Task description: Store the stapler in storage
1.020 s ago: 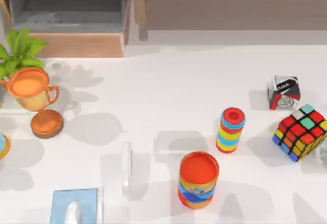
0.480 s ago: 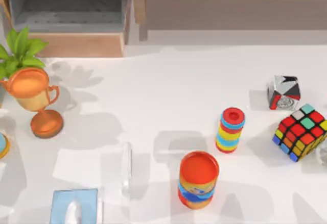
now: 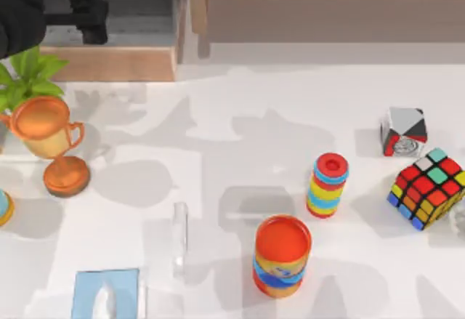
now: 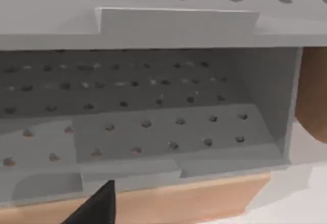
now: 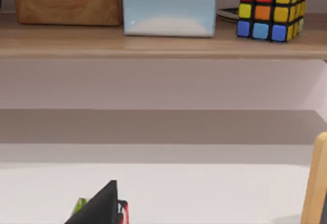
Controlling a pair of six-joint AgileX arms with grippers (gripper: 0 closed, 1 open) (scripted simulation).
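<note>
The stapler [image 3: 179, 238], a slim pale see-through bar, lies on the white table left of the orange can [image 3: 282, 255], with nothing touching it. The storage is a grey perforated drawer [image 3: 109, 25] in a wooden frame at the top left; its inside [image 4: 153, 127] holds nothing. My left gripper [image 3: 90, 15] hangs open over the drawer, far from the stapler, and one black fingertip [image 4: 99, 206] shows in the left wrist view. A black part of my right gripper [image 5: 97, 208] shows in the right wrist view.
A copper trophy [image 3: 49, 141] and a plant [image 3: 29, 72] stand at the left, and a blue tissue box [image 3: 106, 293] sits by the stapler. A ring stack [image 3: 328, 184], a silver cube [image 3: 404, 131] and a puzzle cube [image 3: 429, 187] stand at the right. A wooden shelf [image 5: 153, 43] carries more items.
My left arm has come into the top view at the upper left and now hangs over the drawer. The stapler and the other objects have not moved.
</note>
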